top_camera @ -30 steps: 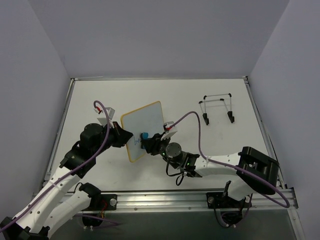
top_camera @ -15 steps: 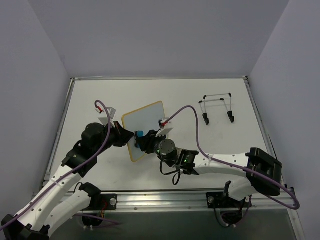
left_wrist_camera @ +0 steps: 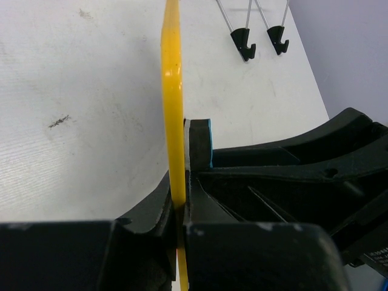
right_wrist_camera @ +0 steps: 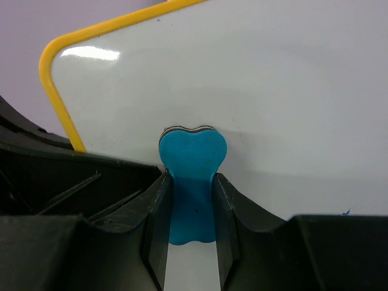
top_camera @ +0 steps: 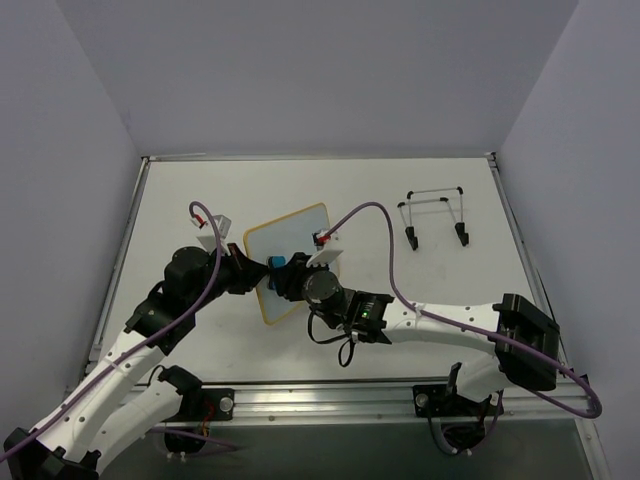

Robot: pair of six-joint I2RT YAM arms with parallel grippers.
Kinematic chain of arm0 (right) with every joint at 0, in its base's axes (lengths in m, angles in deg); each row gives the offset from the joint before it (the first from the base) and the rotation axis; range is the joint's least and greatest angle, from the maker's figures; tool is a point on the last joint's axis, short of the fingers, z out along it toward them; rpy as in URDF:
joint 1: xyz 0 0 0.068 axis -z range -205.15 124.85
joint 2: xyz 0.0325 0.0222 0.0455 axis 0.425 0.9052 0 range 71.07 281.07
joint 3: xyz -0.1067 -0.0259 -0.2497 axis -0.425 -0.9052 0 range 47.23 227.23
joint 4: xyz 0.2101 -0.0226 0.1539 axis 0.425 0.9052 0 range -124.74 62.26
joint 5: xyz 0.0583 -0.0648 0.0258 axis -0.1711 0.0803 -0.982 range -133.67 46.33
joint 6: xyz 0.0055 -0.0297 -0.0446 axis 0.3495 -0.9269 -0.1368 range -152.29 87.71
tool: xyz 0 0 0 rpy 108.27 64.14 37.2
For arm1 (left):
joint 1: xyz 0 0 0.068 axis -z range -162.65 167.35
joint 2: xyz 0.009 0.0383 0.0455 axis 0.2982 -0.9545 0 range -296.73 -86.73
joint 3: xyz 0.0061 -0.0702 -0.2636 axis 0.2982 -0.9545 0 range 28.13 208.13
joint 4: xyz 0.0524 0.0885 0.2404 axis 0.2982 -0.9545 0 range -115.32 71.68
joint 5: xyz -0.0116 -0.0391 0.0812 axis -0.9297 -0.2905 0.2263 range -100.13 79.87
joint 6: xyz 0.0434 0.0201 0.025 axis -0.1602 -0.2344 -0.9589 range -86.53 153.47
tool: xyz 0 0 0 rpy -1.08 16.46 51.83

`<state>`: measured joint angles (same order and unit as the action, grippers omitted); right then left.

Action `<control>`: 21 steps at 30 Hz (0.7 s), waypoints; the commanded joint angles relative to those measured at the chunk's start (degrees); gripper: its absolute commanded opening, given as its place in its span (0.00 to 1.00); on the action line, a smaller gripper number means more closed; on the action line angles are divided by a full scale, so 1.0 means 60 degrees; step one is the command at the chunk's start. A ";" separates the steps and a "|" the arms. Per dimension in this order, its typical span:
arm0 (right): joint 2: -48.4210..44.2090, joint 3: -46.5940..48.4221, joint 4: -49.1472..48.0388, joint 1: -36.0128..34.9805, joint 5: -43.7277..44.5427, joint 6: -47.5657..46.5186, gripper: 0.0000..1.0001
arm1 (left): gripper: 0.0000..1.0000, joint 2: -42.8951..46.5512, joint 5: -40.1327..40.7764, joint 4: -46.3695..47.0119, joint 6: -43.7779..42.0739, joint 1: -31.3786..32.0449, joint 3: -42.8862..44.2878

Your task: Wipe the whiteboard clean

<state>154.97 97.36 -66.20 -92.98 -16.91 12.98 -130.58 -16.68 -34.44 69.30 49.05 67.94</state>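
left hand (top_camera: 253,272): grips whiteboard (top_camera: 293,232) edge | right hand (top_camera: 286,276): blue eraser (top_camera: 274,264) on board

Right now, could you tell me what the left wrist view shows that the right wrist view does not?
Only the left wrist view: the whiteboard edge-on between the left gripper fingers, plus the wire stand and tabletop. Only the right wrist view: the board's white face and a small blue mark. Both: the yellow frame and the blue eraser held by the right gripper.
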 commanded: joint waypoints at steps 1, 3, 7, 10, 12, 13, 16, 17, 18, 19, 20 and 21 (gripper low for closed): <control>0.0358 0.0683 -0.0601 0.0333 -0.0081 0.0233 0.00 | 0.02 0.0102 -0.2630 0.0343 0.0663 0.0444 -0.0029; 0.0387 0.0654 -0.0484 0.0669 -0.0284 0.0189 0.00 | 0.02 0.0131 -0.2586 0.0285 0.0634 0.0458 0.0000; 0.0285 0.0113 -0.0469 0.1226 -0.0564 0.0291 0.00 | 0.02 0.0248 -0.2498 0.0109 0.0546 0.0444 0.0030; 0.0081 -0.0602 -0.0688 0.1607 -0.0885 0.0408 0.00 | 0.02 0.0293 -0.2469 0.0079 0.0517 0.0458 0.0030; -0.0008 -0.0941 -0.0864 0.1739 -0.1003 0.0408 0.00 | 0.02 0.0264 -0.2469 0.0079 0.0502 0.0444 0.0030; -0.0008 -0.1218 -0.0981 0.1943 -0.1352 0.0379 0.00 | 0.02 0.0249 -0.2483 0.0065 0.0517 0.0458 0.0030; 0.0094 -0.1469 -0.1084 0.2208 -0.1706 0.0291 0.00 | 0.02 0.0234 -0.2440 0.0094 0.0502 0.0444 0.0059; 0.0123 -0.1528 -0.1012 0.2194 -0.1837 0.0204 0.00 | 0.02 0.0234 -0.2425 0.0094 0.0502 0.0444 0.0073; 0.0210 -0.1500 -0.0924 0.2209 -0.1911 0.0174 0.00 | 0.02 0.0220 -0.2410 0.0094 0.0502 0.0444 0.0074; 0.0240 -0.1470 -0.0836 0.2209 -0.1999 0.0145 0.00 | 0.02 0.0205 -0.2410 0.0108 0.0488 0.0458 0.0074; 0.0270 -0.1412 -0.0777 0.2194 -0.2203 0.0086 0.00 | 0.02 0.0176 -0.2410 0.0108 0.0488 0.0444 0.0074; 0.0299 -0.1368 -0.0777 0.2180 -0.2364 0.0013 0.00 | 0.02 0.0147 -0.2439 0.0137 0.0488 0.0444 0.0074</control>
<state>154.47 89.54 -74.14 -79.52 -26.13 14.78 -130.24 -19.59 -35.33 72.06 49.25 67.44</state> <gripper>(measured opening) 0.259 0.087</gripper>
